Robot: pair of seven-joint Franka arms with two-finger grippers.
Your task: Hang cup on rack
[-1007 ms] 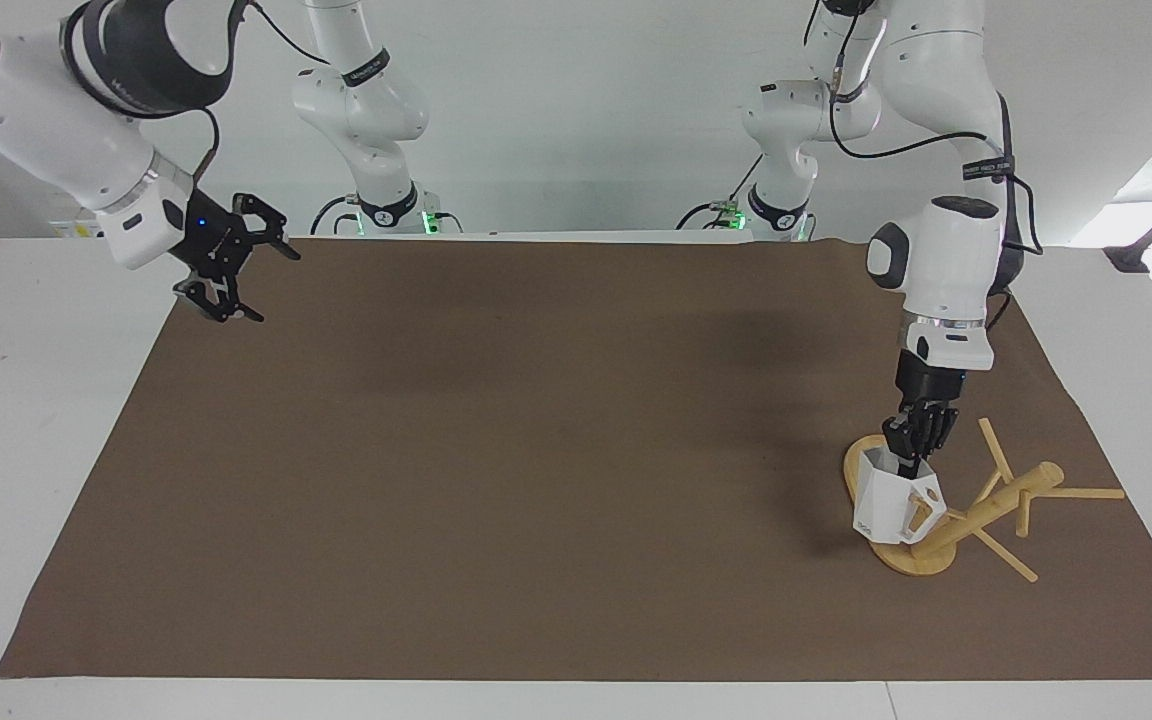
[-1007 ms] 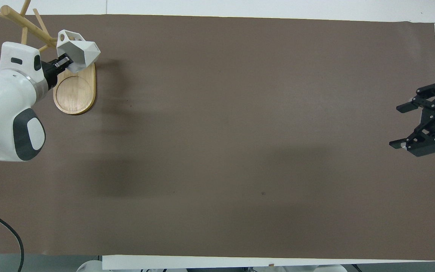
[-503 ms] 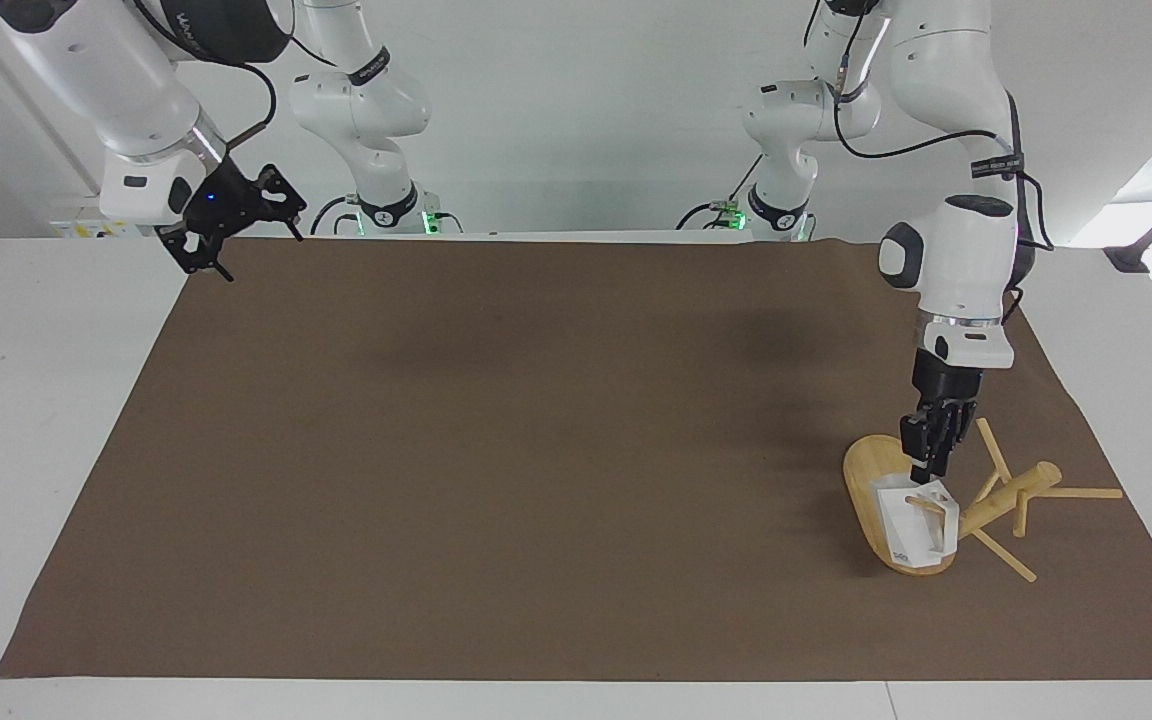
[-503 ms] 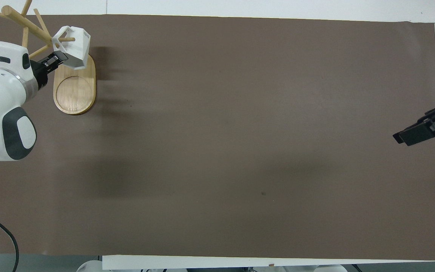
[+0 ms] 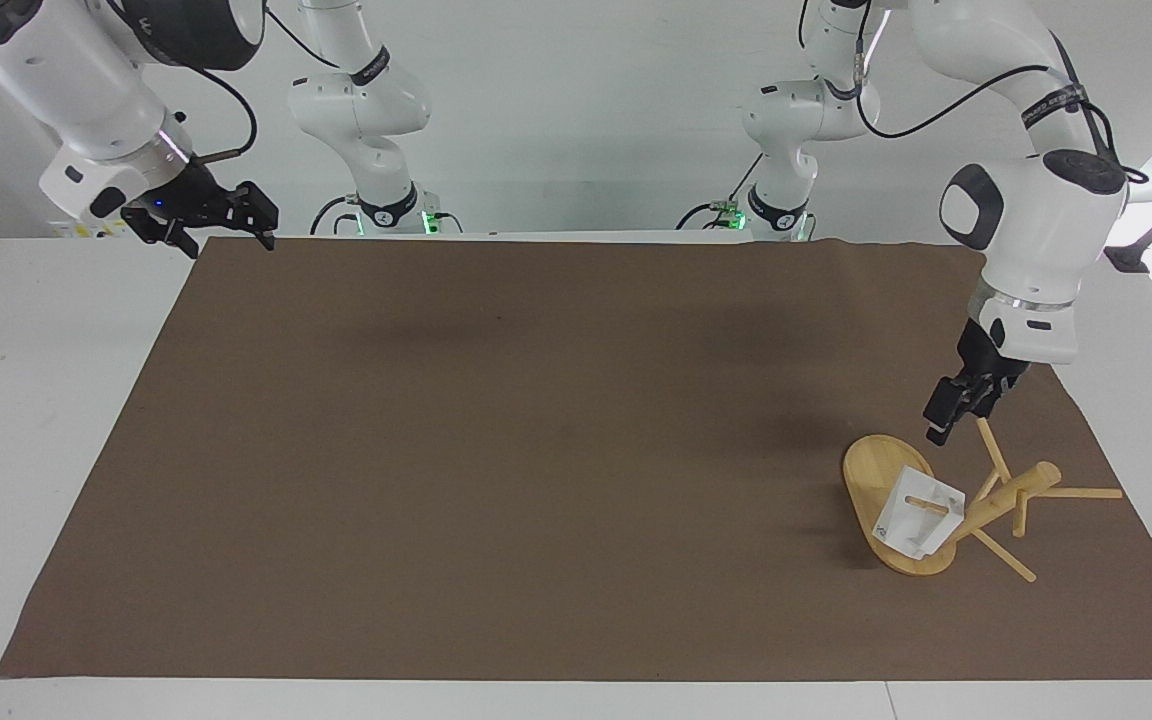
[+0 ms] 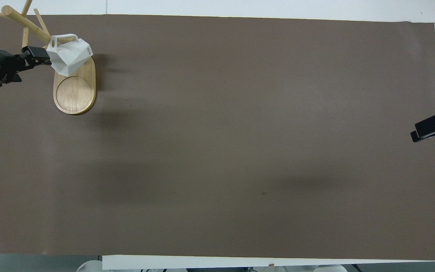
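- Small white faceted plastic cup [image 5: 918,517] [image 6: 68,54]: hangs by its handle on a thin peg of the light bamboo mug tree [image 5: 998,499] [image 6: 74,87], over the oval base, toward the left arm's end of the brown mat [image 5: 536,450].
- Left gripper [image 5: 944,415] [image 6: 38,56]: raised at the cup's 1 o'clock in the facing view, clear of it, holding nothing; finger spread: cannot tell.
- Right gripper [image 5: 221,210] [image 6: 429,128]: waits aloft over the mat's edge, midway along the right arm's end, fingers spread, empty.

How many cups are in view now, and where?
1. The cup hangs by its handle on a peg of the rack, over the rack's base, at the left arm's end of the table. None appears hidden.
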